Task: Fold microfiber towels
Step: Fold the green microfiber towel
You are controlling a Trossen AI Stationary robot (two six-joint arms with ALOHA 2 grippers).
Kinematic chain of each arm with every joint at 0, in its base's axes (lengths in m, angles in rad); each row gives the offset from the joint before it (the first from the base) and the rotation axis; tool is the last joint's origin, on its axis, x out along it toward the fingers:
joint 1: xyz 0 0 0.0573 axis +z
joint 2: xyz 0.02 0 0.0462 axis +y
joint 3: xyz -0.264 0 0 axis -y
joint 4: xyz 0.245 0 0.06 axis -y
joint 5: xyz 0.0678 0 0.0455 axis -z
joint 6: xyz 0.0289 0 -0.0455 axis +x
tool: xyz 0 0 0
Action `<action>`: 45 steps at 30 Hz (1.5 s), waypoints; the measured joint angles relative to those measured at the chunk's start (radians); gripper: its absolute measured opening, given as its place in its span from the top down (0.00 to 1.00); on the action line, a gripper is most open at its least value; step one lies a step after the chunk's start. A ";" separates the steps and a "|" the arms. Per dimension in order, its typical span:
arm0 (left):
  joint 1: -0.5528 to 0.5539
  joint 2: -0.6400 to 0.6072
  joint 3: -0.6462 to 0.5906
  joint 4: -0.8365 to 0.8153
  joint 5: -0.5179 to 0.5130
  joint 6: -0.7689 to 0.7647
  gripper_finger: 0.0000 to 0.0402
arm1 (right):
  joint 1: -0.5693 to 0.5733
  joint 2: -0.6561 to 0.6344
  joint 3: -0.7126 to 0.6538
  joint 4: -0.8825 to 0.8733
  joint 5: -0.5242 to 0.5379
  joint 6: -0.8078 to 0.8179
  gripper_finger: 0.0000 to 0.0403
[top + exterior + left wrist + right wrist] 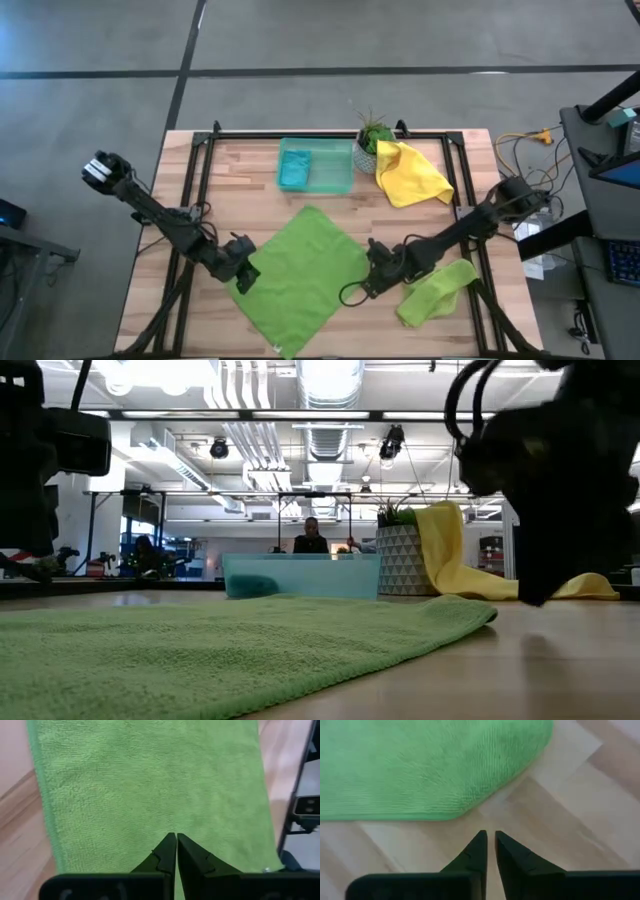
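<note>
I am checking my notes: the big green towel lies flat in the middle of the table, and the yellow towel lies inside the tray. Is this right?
Not quite. The big green towel does lie flat in the middle, but the yellow towel is not inside the tray; it lies on the table beside the tray, against the potted plant. The high view shows this.

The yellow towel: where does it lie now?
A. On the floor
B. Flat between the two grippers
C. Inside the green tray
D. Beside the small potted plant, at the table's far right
D: the yellow towel lies crumpled against the potted plant, right of the tray.
</note>
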 joint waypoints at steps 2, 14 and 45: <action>0.000 0.011 0.000 0.002 -0.006 0.000 1.00 | -0.001 0.025 0.002 0.007 -0.002 0.000 0.89; 0.001 0.120 -0.001 0.150 -0.011 0.000 1.00 | -0.097 0.074 0.056 0.221 0.099 -0.172 0.86; 0.000 0.326 -0.003 0.463 0.081 -0.002 1.00 | -0.265 0.079 0.029 0.358 -0.104 -0.046 0.61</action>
